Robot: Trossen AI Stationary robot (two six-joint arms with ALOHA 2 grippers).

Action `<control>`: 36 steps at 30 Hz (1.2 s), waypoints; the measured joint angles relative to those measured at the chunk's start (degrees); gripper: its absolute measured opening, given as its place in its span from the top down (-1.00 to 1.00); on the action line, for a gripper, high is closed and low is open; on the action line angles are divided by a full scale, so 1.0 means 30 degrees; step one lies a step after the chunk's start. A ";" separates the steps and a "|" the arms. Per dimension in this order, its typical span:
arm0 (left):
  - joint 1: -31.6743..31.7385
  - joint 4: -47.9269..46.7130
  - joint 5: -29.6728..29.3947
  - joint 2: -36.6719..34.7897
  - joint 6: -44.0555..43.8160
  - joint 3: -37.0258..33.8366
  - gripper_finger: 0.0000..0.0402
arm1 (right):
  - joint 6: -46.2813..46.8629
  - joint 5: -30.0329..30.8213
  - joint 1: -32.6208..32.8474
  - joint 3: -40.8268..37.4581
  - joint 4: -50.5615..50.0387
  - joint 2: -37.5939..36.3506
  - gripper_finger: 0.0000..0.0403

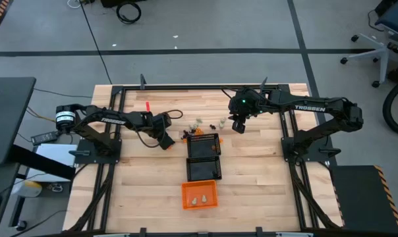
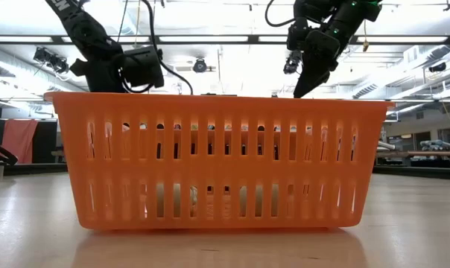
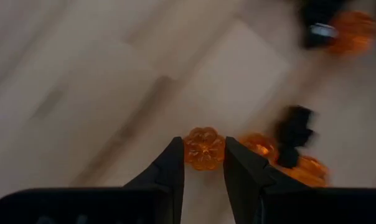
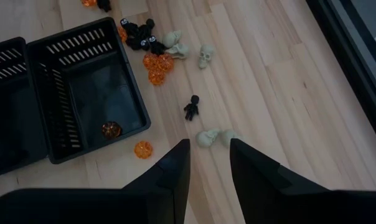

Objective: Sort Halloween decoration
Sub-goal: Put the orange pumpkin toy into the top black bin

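The left pincer (image 3: 204, 163) is clamped on a small orange pumpkin (image 3: 204, 148), its two fingers (image 3: 169, 171) pressing the trinket from either side, just above the table (image 1: 140, 184) toward the far edge, beside the far mesh basket (image 1: 203, 146). More pumpkins (image 3: 300, 169) and a black trinket (image 3: 295, 127) lie just beyond the held one on the wood, so this looks like one piece taken out of the loose heap, gripped across its width so it will not roll free. The right pincer (image 4: 209, 165) hangs over the table near the far edge with its fingers apart and nothing between them; below it lie two cream skulls (image 4: 208, 137), a small black figure (image 4: 191, 107) and, farther on, a cluster of orange, black and cream trinkets (image 4: 157, 46). It seems poised over the skulls, probably to pick one next. Two black mesh baskets stand end to end along the middle of the table; the one nearer the right pincer holds one pumpkin (image 4: 111, 129), and another pumpkin (image 4: 142, 149) sits on the wood just outside its wall. An orange basket (image 1: 199, 195) toward the near edge holds two cream pieces (image 1: 199, 199). The baskets appear to sort by colour, and most trinkets are not yet sorted.
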 joint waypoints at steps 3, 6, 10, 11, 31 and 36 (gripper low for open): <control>-0.0009 0.0250 -0.0099 -0.0582 0.0182 0.0007 0.55 | -0.0076 0.0000 0.0000 0.0000 0.0011 0.0000 0.42; -0.0188 0.0404 -0.0242 -0.0877 0.0193 0.0015 0.55 | -0.0103 0.0000 0.0000 0.0000 0.0015 0.0000 0.42; -0.0613 0.0961 -0.0142 -0.1252 0.0026 0.0029 0.55 | -0.0117 0.0000 0.0000 0.0000 0.0015 0.0000 0.42; -0.0748 0.1539 0.0023 -0.1264 -0.0080 0.0036 0.55 | -0.0128 0.0000 0.0000 0.0000 0.0011 0.0000 0.42; -0.5256 0.9258 0.0431 -0.1308 -0.6406 0.0084 0.55 | -0.0642 -0.1390 0.0000 0.0000 0.0372 0.0007 0.42; -0.6101 1.1255 -0.1051 -0.1083 -0.8393 0.0073 0.55 | -0.0567 -0.2257 0.0044 0.0000 0.0685 0.0007 0.42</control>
